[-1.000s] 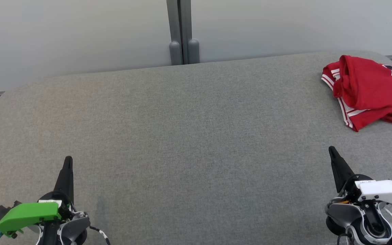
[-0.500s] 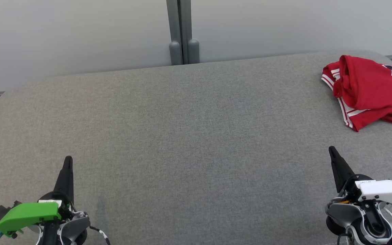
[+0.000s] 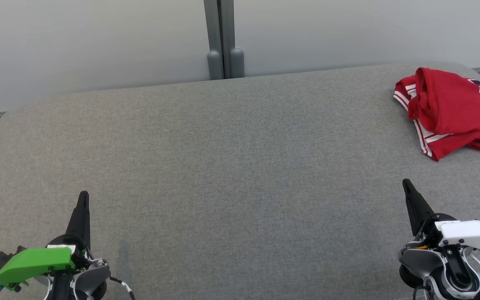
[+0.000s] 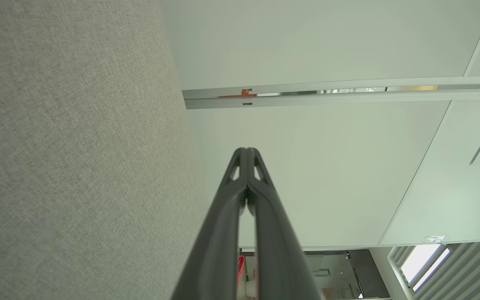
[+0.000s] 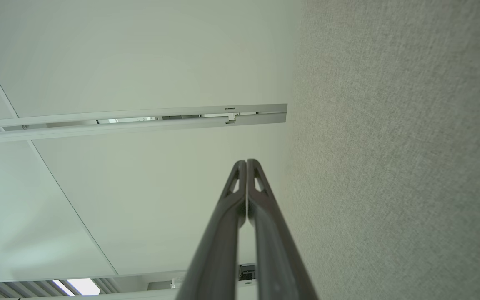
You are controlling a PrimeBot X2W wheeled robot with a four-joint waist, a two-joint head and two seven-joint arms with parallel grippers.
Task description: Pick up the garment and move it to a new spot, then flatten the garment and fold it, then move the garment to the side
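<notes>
Left gripper (image 3: 83,198) sits at the near left of the grey fabric surface (image 3: 240,166), its two dark fingers pressed together to a single point and holding nothing. In the left wrist view the fingertips (image 4: 246,152) meet with no gap, with grey fabric on one side and pale wall panels beyond. A green cover (image 3: 33,260) sits on this wrist.

At the near right, the right gripper (image 3: 407,185) is likewise pinched fully closed and empty, under a white wrist cover (image 3: 469,233). In the right wrist view its tips (image 5: 246,162) touch each other.

The red jersey (image 3: 452,110) lies at the far right corner of the surface, in a loose, rumpled fold. White and dark striped trim shows along its near left edge, and dark numerals edged in white run off the right side of the head view. It is well apart from both grippers, with the right one the nearer.

Behind the surface stand pale wall panels, joined by a grey post (image 3: 223,37)
</notes>
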